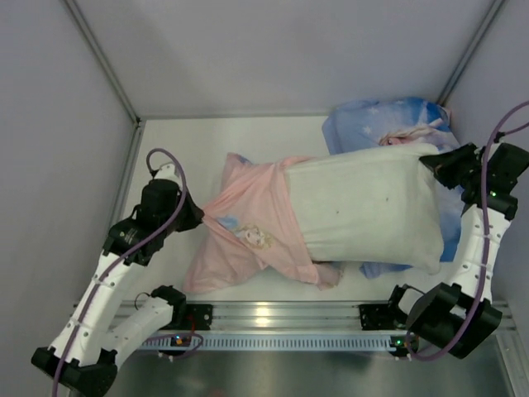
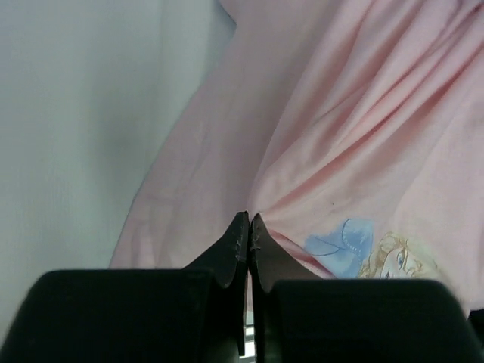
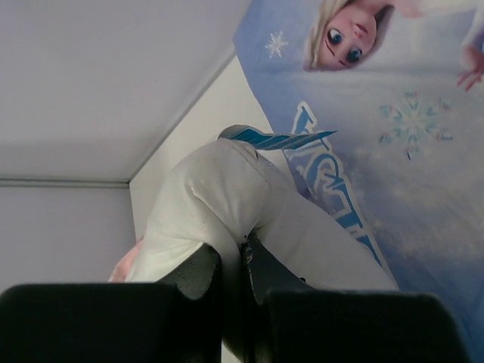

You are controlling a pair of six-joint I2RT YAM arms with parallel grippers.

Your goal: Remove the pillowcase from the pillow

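Note:
The pillowcase (image 1: pixel 248 223) lies pink side out at the left, with a small Elsa print showing, and still wraps the left end of the white pillow (image 1: pixel 364 207). My left gripper (image 1: pixel 201 217) is shut on the pillowcase's left edge. In the left wrist view the pink pillowcase (image 2: pixel 340 136) creases toward the closed tips of the left gripper (image 2: pixel 248 219). My right gripper (image 1: pixel 434 161) is shut on the pillow's far right corner. The right wrist view shows the white pillow (image 3: pixel 219 197) bunched between the pressed jaws of the right gripper (image 3: pixel 243 246).
A second pillow in a blue Elsa case (image 1: pixel 380 124) lies under and behind the white one at the back right; its blue Elsa case (image 3: pixel 378 113) shows at the right of the right wrist view. White tabletop (image 1: pixel 182 141) shows at the back left. Grey walls stand on three sides, and a metal rail (image 1: pixel 273 318) runs along the near edge.

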